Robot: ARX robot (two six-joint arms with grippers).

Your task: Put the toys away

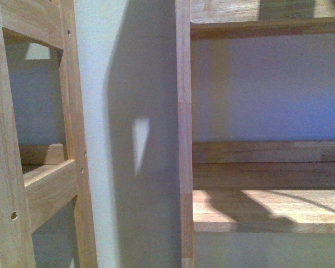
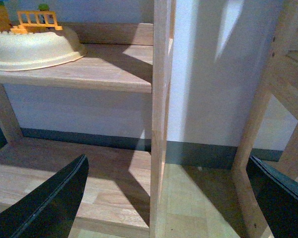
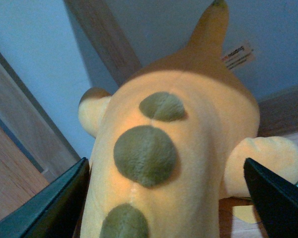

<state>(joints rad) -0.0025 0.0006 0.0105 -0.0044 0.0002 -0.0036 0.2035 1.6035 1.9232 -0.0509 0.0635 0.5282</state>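
Soft, fuzzy orange-yellow plush toy (image 3: 188, 163) with a paper tag (image 3: 237, 56). Beside it, matt pale wooden shelves (image 1: 268, 209). A smooth cream plastic basin (image 2: 35, 47).

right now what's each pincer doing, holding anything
Left pincer: open, holding nothing.
Right pincer: fingers spread either side of the orange-yellow plush toy; whether they grip it cannot be told.

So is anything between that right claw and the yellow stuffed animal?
Nothing visible. In the right wrist view the plush animal fills the gap between the open right gripper's dark fingers. Whether the fingers touch it cannot be told.
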